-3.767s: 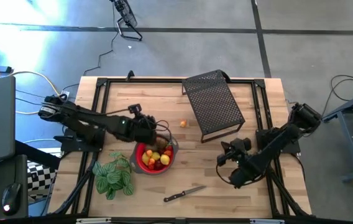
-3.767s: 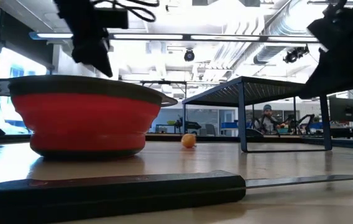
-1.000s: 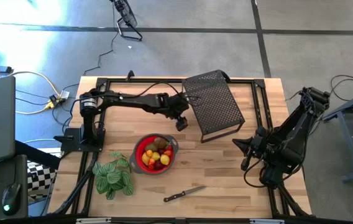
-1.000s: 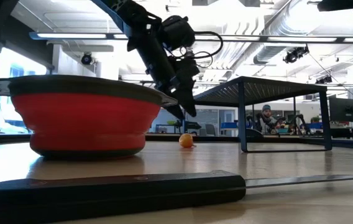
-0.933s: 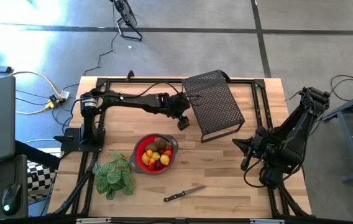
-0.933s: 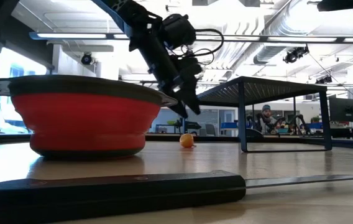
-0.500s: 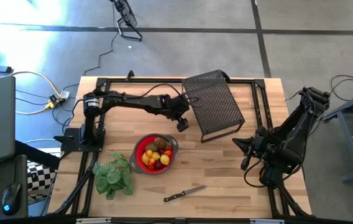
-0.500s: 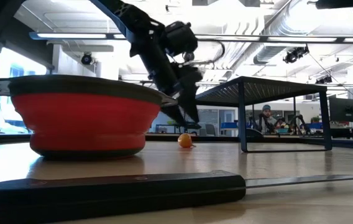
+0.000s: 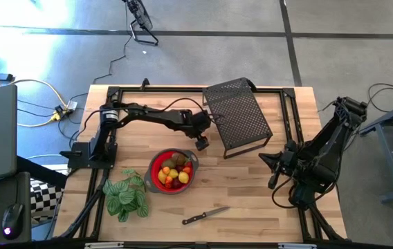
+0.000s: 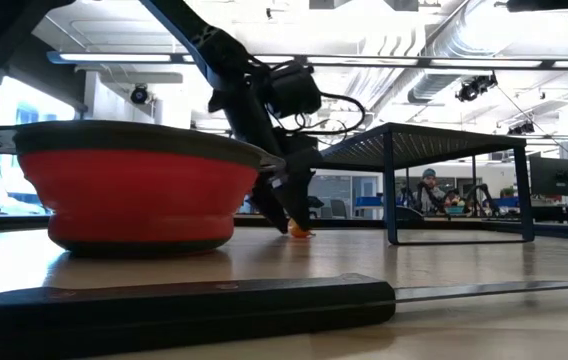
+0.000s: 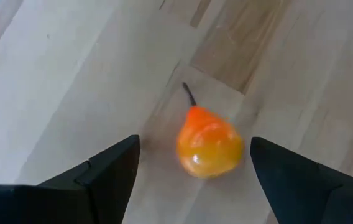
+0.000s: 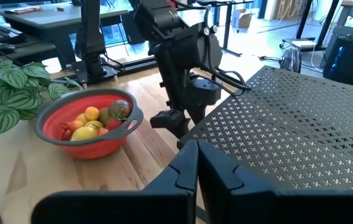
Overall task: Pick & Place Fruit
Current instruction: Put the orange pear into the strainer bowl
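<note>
Left gripper [image 11: 192, 168] open, straddling small orange fruit [image 11: 209, 142] on tabletop [image 9: 252, 187], frame center. Right gripper [image 12: 196, 163] closed, idle lower right.

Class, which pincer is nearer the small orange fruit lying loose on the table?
Left. The left pincer is open, straddling the orange fruit. The right pincer is shut, just beside the black mesh rack.

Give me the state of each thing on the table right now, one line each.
Small orange stemmed fruit: loose on the wood, between the open fingers, untouched.
Left gripper: open, lowered around it.
Right gripper: shut, parked aside.
Red bowl: upright, holding fruit.
Black mesh rack: standing.
Black-handled knife: lying flat.
</note>
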Controlling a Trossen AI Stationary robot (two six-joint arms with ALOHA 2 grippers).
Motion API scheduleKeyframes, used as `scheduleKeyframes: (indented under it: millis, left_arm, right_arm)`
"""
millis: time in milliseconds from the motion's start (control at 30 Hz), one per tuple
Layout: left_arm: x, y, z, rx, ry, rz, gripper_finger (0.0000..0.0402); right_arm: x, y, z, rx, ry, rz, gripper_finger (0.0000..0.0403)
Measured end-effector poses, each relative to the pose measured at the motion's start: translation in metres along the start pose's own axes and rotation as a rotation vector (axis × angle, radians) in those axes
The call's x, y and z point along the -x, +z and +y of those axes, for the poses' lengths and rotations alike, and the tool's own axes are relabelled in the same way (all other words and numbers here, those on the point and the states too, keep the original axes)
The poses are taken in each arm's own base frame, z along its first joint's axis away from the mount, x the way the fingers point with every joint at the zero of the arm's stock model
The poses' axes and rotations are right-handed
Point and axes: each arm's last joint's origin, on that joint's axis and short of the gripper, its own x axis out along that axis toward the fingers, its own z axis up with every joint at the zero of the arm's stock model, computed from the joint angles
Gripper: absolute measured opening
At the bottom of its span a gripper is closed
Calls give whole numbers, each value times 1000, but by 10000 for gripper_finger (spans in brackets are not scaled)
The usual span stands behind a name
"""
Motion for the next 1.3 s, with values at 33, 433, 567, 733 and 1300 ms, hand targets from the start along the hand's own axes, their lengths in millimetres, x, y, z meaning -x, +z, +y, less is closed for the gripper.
scheduleKeyframes:
  millis: [33, 433, 567, 733, 1300]
  left_arm:
    - [-2, 0, 0, 0, 3, -3, 301]
    - [-3, 2, -1, 0, 0, -24, 301]
    - [-3, 2, -1, 0, -1, -23, 287]
    - [-3, 2, -1, 0, -9, -21, 241]
    - [-3, 2, -1, 0, -10, -20, 155]
  right_arm:
    - [0, 0, 0, 0, 0, 0, 3]
    - [0, 0, 0, -2, 0, -3, 3]
    - [0, 0, 0, -2, 0, -3, 3]
    - [0, 0, 0, -3, 0, -3, 3]
    - [0, 0, 0, -3, 0, -3, 3]
